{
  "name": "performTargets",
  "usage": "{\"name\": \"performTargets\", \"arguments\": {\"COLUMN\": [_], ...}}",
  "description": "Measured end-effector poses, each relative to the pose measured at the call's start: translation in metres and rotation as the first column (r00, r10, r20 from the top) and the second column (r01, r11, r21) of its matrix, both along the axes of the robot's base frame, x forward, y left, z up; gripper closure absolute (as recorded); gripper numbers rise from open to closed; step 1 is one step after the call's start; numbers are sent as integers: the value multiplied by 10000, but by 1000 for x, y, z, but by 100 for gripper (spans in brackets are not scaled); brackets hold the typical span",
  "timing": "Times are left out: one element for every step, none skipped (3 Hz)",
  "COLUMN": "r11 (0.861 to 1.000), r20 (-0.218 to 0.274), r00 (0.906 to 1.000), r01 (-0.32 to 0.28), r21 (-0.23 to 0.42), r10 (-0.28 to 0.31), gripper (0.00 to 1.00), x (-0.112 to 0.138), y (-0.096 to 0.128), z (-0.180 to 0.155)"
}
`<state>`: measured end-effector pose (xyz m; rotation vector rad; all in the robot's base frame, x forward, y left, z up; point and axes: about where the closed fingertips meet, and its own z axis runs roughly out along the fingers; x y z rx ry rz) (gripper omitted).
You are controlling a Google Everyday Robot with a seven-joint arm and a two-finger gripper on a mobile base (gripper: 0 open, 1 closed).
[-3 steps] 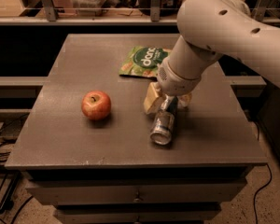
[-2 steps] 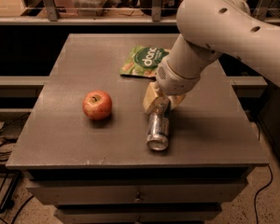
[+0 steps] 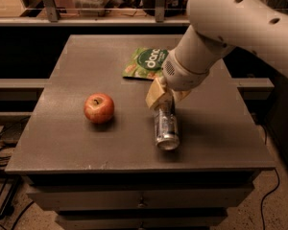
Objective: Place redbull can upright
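Note:
The redbull can [image 3: 165, 126] is slim and silver-blue. It lies lengthwise on the grey table [image 3: 62, 138], right of centre, with its shiny silver end pointing at the front edge. My gripper [image 3: 162, 99] sits at the can's far end with its tan fingers [image 3: 155, 95] on either side of it, shut on the can. The white arm reaches in from the upper right and hides the can's far end.
A red apple [image 3: 99, 108] stands on the table left of the can, about a can's length away. A green snack bag [image 3: 146, 63] lies flat at the back, just behind the gripper. The table's front edge is close below the can's near end.
The gripper has shifted slightly with the can in it. The can's near end swung a little left and then back right, and more of its length shows. The apple and bag are unmoved.

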<state>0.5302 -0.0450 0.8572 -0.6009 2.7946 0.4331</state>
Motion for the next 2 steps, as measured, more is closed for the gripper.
{"name": "performTargets", "arguments": {"r11": [9931, 9713], "r20": [1214, 2507], "r00": [9864, 9487], "r01": [-1144, -2206], "r21": [268, 890], "r10": [1104, 1925], "gripper": [100, 100], "x": [8, 19], "y": [-6, -9], "z": [43, 78]}}
